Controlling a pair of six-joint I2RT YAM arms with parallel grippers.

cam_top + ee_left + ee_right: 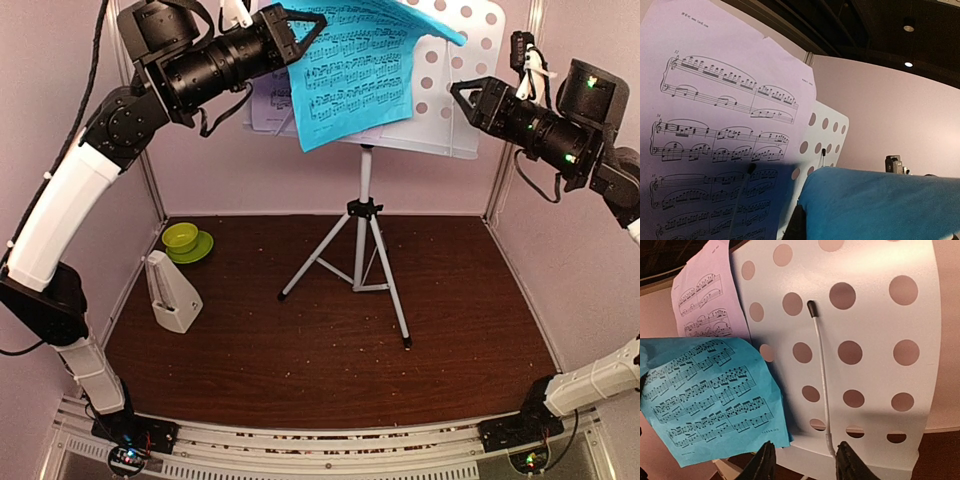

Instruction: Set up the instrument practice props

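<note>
The thin cyan paper page of printed music (355, 80) is held up high at 12 o'clock, in front of the white metal music stand with round holes (465, 70) on its silver tripod (362, 250). Its top corner is pinched by the tightly closed left claw (297, 30). The right claw (806, 460) is seen half wide, with nothing in it, near the stand's bottom ledge. The page is judged light, floppy and easy to tear, so an edge is the best place to hold it. A lilac paper page of music (715, 125) is leaned on the stand. The small white pyramid metronome (172, 295) is stood on the dark brown desk (300, 350) at 9 o'clock. Only music notes can be made out; the tiny words cannot be read.
</note>
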